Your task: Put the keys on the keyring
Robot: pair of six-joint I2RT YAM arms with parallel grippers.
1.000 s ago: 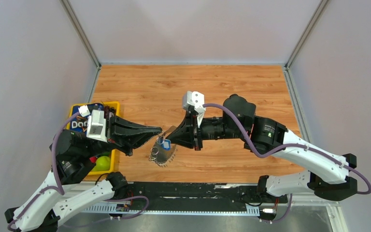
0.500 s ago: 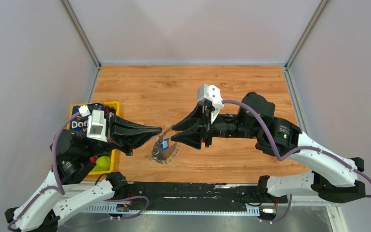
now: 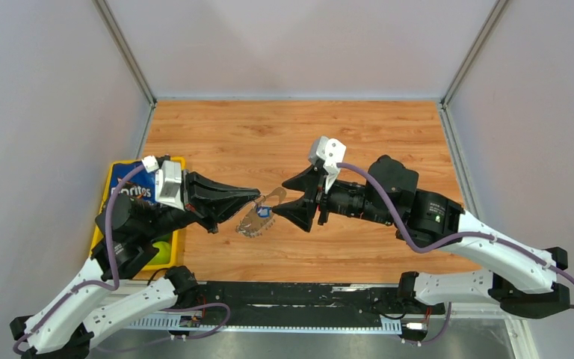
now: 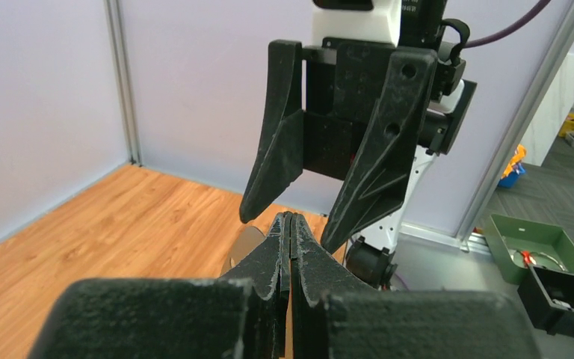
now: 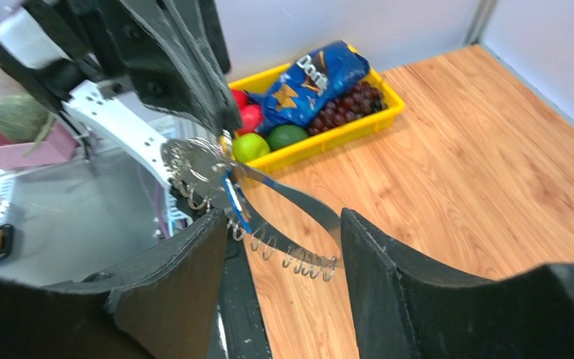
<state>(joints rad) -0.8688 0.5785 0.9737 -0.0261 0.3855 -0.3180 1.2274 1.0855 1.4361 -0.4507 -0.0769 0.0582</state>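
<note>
The keyring (image 3: 260, 217) is a thin silver hoop with a fringe of small silver pieces (image 5: 303, 260), held in the air over the wood. My left gripper (image 3: 256, 197) is shut on its rim, its fingertips pressed together in the left wrist view (image 4: 290, 218). The key (image 5: 235, 196), with its blue head (image 3: 264, 212), hangs at the hoop beside the fringe. My right gripper (image 5: 284, 218) stands open with the hoop's edge still between its fingers, close by the key. Its two fingers (image 4: 377, 149) face the left fingertips.
A yellow bin (image 3: 176, 161) stands at the table's left edge behind my left arm. It holds a blue chip bag (image 5: 310, 78), grapes (image 5: 344, 108), red fruit (image 5: 247, 116) and green fruit (image 5: 284, 136). Bare wooden tabletop (image 3: 299, 134) lies beyond both grippers.
My right gripper has opened, let go of the key and drawn back to the right. The left arm has shifted the hoop slightly up and to the right, key hanging on it.
</note>
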